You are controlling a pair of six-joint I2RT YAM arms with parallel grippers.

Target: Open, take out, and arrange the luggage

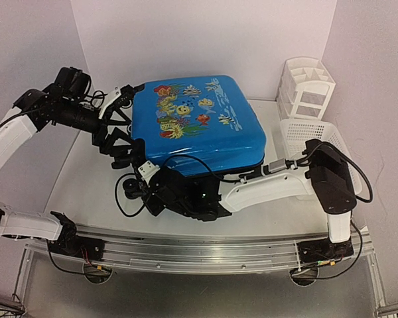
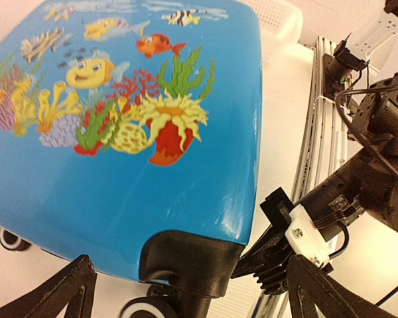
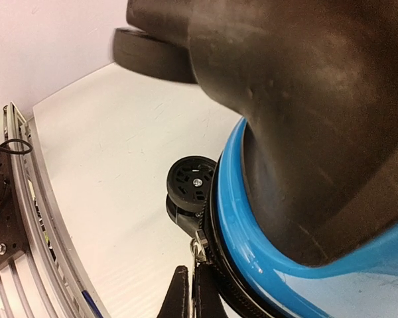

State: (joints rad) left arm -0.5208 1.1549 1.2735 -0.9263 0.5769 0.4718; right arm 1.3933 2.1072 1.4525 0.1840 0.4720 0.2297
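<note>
Lying flat near the middle of the white table [image 1: 86, 192], the blue hard-shell suitcase [image 1: 198, 122] has its fish-and-coral print facing up and its wheeled end turned toward the left and near sides. As far as the top view shows, its two shells are together, with the black zipper band [image 3: 215, 265] running between them.

The left gripper [image 1: 121, 122] hovers just beside the suitcase's left edge. Its jaws are spread wide, and its two fingers [image 2: 76, 288] sit at the outer bottom corners of the wrist view with nothing between them. That view looks across the printed lid toward a black corner housing [image 2: 186, 262] with a wheel below it.

The right arm reaches across from its base to the near-left corner of the suitcase. The right gripper [image 3: 192, 271] is pinched closed, with its tips against the zipper band just under a small black wheel [image 3: 191, 189]. A small metal zipper pull [image 3: 197, 246] sits right at the fingertips, but I cannot tell whether it is actually clamped. A second wheel [image 3: 149, 56] shows blurred at the top of that view.

Behind and to the right of the suitcase stands a white drawer organizer [image 1: 308, 89]. A white mesh basket [image 1: 316, 136] lies in front of it, just beside the suitcase's right edge.
</note>
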